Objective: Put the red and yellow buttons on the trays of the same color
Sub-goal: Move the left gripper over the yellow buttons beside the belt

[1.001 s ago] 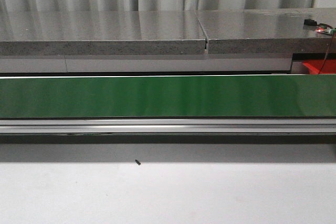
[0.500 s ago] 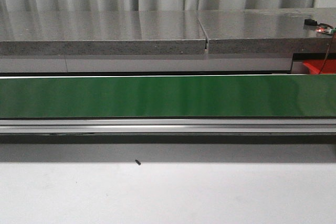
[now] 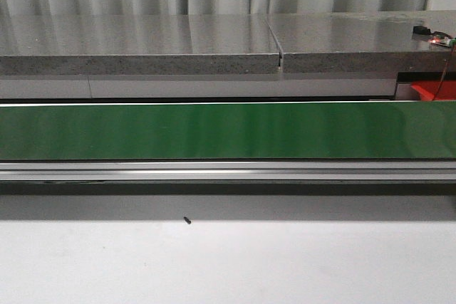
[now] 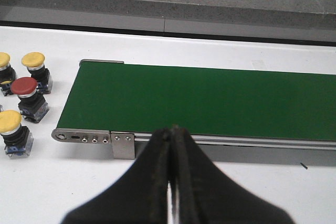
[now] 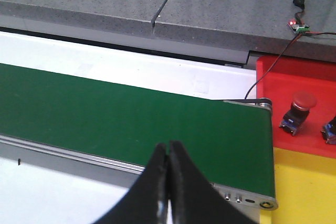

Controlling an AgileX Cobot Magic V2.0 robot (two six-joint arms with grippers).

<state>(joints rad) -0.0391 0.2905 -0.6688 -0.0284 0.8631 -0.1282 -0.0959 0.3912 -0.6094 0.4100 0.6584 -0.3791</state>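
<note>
Three yellow buttons [image 4: 33,60] and one red button [image 4: 24,86] are being shown on the white table [image 4: 47,182] beside the green conveyor belt [image 4: 199,103]. The left fingers [image 4: 160,156] are being kept pressed together, empty. The right fingers [image 5: 157,166] are likewise being held closed on nothing. Another red button [image 5: 303,101] is being carried by the red tray [image 5: 283,72], next to the yellow tray [image 5: 304,187].

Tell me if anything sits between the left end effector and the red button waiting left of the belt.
The left end of the green belt does. The left end effector is closed, with that end of the belt between it and the red button; yellow buttons flank the red one.
</note>
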